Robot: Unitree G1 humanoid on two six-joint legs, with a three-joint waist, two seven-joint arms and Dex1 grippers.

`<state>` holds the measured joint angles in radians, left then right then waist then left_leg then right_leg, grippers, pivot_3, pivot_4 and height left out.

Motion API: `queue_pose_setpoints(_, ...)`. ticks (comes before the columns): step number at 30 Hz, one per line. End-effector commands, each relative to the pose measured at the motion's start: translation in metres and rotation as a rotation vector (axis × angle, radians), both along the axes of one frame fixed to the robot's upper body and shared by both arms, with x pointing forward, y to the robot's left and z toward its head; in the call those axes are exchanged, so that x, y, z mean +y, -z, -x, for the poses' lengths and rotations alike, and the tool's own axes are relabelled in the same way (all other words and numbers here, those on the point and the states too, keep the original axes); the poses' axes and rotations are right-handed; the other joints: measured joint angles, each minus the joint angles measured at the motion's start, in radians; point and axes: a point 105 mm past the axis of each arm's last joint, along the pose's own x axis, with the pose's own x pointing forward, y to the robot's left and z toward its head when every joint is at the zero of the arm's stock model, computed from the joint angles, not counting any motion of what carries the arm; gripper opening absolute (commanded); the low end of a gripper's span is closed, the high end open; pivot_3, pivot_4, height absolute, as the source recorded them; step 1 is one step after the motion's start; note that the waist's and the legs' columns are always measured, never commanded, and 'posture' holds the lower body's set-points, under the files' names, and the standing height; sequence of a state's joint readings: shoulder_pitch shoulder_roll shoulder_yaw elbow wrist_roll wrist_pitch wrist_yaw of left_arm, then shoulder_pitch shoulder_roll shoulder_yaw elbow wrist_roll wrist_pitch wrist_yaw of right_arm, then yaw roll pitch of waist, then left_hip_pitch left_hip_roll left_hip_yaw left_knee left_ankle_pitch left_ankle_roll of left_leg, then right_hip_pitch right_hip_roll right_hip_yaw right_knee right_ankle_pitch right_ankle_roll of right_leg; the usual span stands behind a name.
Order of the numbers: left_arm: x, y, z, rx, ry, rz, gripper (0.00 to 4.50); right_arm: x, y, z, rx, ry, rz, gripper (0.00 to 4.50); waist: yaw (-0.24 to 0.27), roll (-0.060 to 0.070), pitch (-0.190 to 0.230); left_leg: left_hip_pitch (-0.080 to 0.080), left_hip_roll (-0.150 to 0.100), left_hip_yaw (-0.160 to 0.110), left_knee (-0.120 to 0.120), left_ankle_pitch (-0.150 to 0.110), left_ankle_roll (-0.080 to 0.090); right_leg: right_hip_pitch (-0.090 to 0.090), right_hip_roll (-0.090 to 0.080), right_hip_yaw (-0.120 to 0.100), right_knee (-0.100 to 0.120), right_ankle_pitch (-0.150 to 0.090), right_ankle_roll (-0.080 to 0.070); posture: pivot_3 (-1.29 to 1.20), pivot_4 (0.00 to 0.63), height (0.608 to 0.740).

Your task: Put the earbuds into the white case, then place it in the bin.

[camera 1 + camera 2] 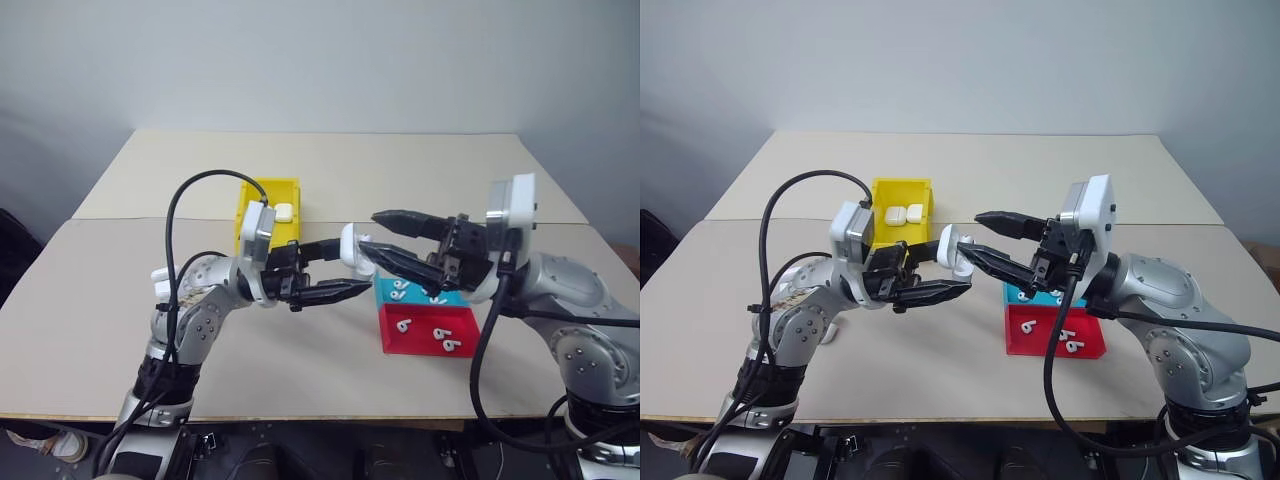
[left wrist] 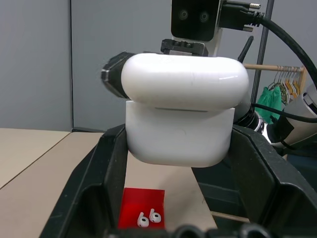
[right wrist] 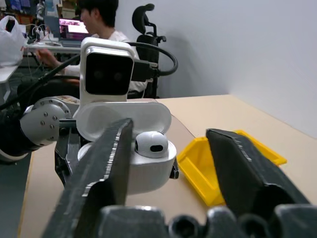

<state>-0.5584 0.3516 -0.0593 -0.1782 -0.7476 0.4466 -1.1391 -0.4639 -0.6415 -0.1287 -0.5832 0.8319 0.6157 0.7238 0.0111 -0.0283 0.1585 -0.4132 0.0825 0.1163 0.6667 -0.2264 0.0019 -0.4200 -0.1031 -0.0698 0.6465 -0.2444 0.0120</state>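
Surface: beige table (image 1: 330,170), grey wall behind; both arms raised over its near half.
Left gripper (image 1: 940,272): clamped on the white case (image 1: 955,248), holding it up off the table between its two black fingers, lid hinged open.
Right gripper (image 1: 990,238): jaws apart, nothing gripped; tips just beside the case, on its right.
Earbud (image 3: 151,144): one sits in the case body, round head poking up under the open lid; right wrist view shows it between that gripper's fingers, slightly beyond the tips.
Key relation: case lies straight ahead of the right gripper, touching or nearly so; lid opens toward it. Judged next need: seat the bud or shut the lid.
Bin (image 1: 255,200): yellow, behind the left gripper, nearer the left arm; two white cases (image 1: 903,214) already inside.
Trays: cyan tray (image 1: 388,291) and red tray (image 1: 430,330) below the right gripper, loose earbuds (image 1: 440,338) in both.
Hidden: second bud slot blocked by a finger; contact of right tips with lid unclear; cyan tray mostly covered by the arm.
Background: a person at a desk, right wrist view.
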Motion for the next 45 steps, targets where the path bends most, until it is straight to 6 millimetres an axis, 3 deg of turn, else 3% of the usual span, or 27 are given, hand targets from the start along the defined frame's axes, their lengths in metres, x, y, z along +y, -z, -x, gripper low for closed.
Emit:
queue_pose_setpoints(1, -0.001, -0.014, 0.005, -0.058, 0.002, 0.051, 2.77, -0.002, -0.004, -0.002, -0.03, 0.003, 0.027, 2.91, 0.0, 0.0, 0.0, 0.0, 0.0, 0.0, 0.0, 0.0, 0.0, 0.0, 0.0, 0.0, 0.0, 0.0, 0.0, 0.0, 0.15, 0.74)
queue_pose_setpoints(4, 0.0, -0.014, 0.005, -0.058, -0.012, 0.048, 2.77, -0.019, -0.012, -0.016, -0.055, 0.067, 0.058, 2.91, 0.0, 0.0, 0.0, 0.0, 0.0, 0.0, 0.0, 0.0, 0.0, 0.0, 0.0, 0.0, 0.0, 0.0, 0.0, 0.0, 0.15, 0.74)
queue_pose_setpoints(9, 0.008, -0.013, 0.003, -0.061, -0.04, 0.04, 2.77, -0.047, -0.011, -0.044, -0.089, 0.14, 0.264, 2.91, 0.0, 0.0, 0.0, 0.0, 0.0, 0.0, 0.0, 0.0, 0.0, 0.0, 0.0, 0.0, -0.001, 0.0, 0.0, 0.0, 0.15, 0.74)
queue_pose_setpoints(13, 0.014, -0.011, 0.006, -0.059, -0.064, 0.041, 2.77, -0.059, 0.031, -0.075, -0.197, 0.119, 0.761, 2.91, -0.012, 0.0, 0.0, 0.0, 0.0, 0.001, 0.0, 0.0, 0.0, -0.001, 0.0, 0.001, 0.0, 0.0, 0.0, 0.0, 0.15, 0.74)
queue_pose_setpoints(17, 0.014, -0.01, 0.008, -0.056, -0.085, 0.052, 2.77, -0.066, 0.058, -0.1, -0.272, 0.019, 1.082, 2.91, -0.02, 0.0, 0.0, 0.0, 0.0, 0.002, 0.0, 0.0, 0.0, -0.002, 0.0, 0.002, 0.0, 0.0, 0.0, 0.0, 0.15, 0.74)
queue_pose_setpoints(22, 0.018, -0.01, 0.009, -0.062, -0.126, 0.057, 2.77, -0.078, 0.083, -0.119, -0.299, -0.137, 1.343, 1.69, -0.024, 0.001, 0.0, 0.0, 0.001, 0.002, -0.001, 0.004, -0.006, -0.002, 0.0, 0.001, -0.001, 0.0, 0.0, 0.0, 0.15, 0.74)
queue_pose_setpoints(23, 0.018, -0.01, 0.009, -0.064, -0.13, 0.057, 2.77, -0.079, 0.086, -0.121, -0.298, -0.155, 1.365, 1.39, -0.024, 0.001, 0.001, 0.0, 0.001, 0.003, -0.001, 0.004, -0.007, -0.002, 0.0, 0.002, -0.001, 0.0, 0.0, 0.0, 0.15, 0.74)
queue_pose_setpoints(32, 0.024, -0.011, 0.012, -0.077, -0.179, 0.05, 2.77, -0.057, 0.099, -0.138, -0.311, -0.212, 1.384, 1.39, -0.024, 0.001, 0.001, 0.0, 0.001, 0.003, 0.0, 0.006, -0.01, -0.002, 0.0, 0.001, 0.0, 0.0, 0.0, 0.0, 0.15, 0.74)
queue_pose_setpoints(40, 0.028, -0.01, 0.017, -0.071, -0.205, 0.044, 2.77, -0.051, 0.103, -0.123, -0.312, -0.359, 1.36, 1.39, -0.024, 0.002, 0.001, 0.0, 0.001, 0.003, 0.0, 0.006, -0.01, -0.002, 0.0, 0.001, 0.0, 0.0, 0.0, 0.0, 0.15, 0.74)
queue_pose_setpoints(45, 0.027, -0.01, 0.017, -0.074, -0.206, 0.045, 2.77, -0.045, 0.112, -0.124, -0.316, -0.37, 1.368, 1.39, -0.024, 0.002, 0.001, 0.001, 0.001, 0.003, 0.0, 0.006, -0.01, -0.001, 0.0, 0.001, 0.001, 0.0, 0.0, 0.0, 0.15, 0.74)
